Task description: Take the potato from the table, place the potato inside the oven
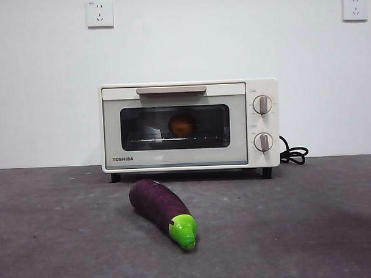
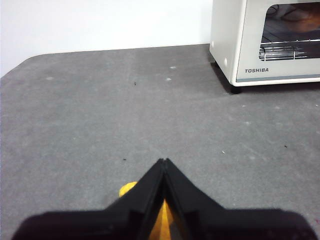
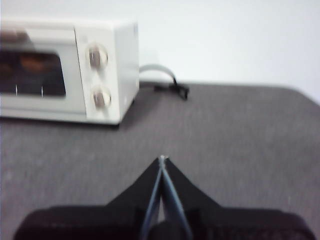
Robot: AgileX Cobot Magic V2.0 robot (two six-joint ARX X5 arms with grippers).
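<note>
The orange-brown potato [image 1: 182, 124] lies on the rack inside the cream-white oven [image 1: 188, 127], seen through the glass of its closed door. The oven stands at the back of the dark grey table [image 1: 67, 241]. In the left wrist view my left gripper [image 2: 164, 161] hovers shut and empty over a yellow object on the table, with the oven's corner [image 2: 265, 42] ahead of it. In the right wrist view my right gripper [image 3: 161, 158] is also shut and empty, facing the oven's knob side [image 3: 100, 75]; the potato [image 3: 34, 62] shows as a blur behind the window. Neither gripper shows in the front view.
A purple eggplant [image 1: 162, 212] with a green cap lies on the table in front of the oven. The oven's black cord [image 1: 294, 153] curls on the table at its right side. A white wall with two sockets stands behind.
</note>
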